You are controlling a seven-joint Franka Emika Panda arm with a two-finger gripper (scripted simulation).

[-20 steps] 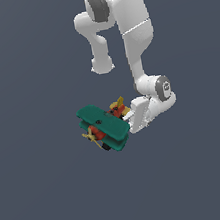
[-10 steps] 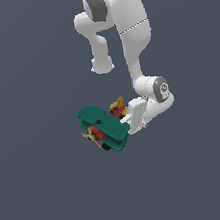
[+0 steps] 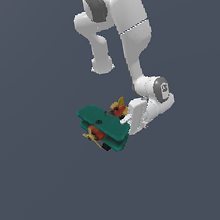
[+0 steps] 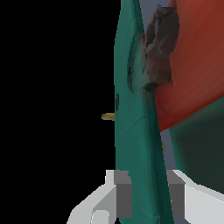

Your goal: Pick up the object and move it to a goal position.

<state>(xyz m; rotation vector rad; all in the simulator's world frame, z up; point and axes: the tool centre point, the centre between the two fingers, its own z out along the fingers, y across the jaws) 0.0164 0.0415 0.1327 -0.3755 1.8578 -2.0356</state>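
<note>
The object is a small toy biplane point(image 3: 103, 125) with teal-green wings, a red body, a yellow propeller and a yellow tail. It rests on the ground in the exterior view, tilted, at the end of the white arm. My gripper point(image 3: 126, 124) meets the wings' edge on the exterior view's right side. The wrist view shows a teal wing point(image 4: 135, 131) edge-on between two grey fingertips point(image 4: 123, 192), which press on it from both sides. Beside the wing lies the red body point(image 4: 192, 74). A bit of the yellow propeller point(image 4: 108, 116) pokes out.
The white arm point(image 3: 136, 41) comes down from the top of the exterior view. Around it is a plain dark grey-blue background with no other objects in sight.
The arm and the biplane have shifted very slightly; the grip on the wing is new.
</note>
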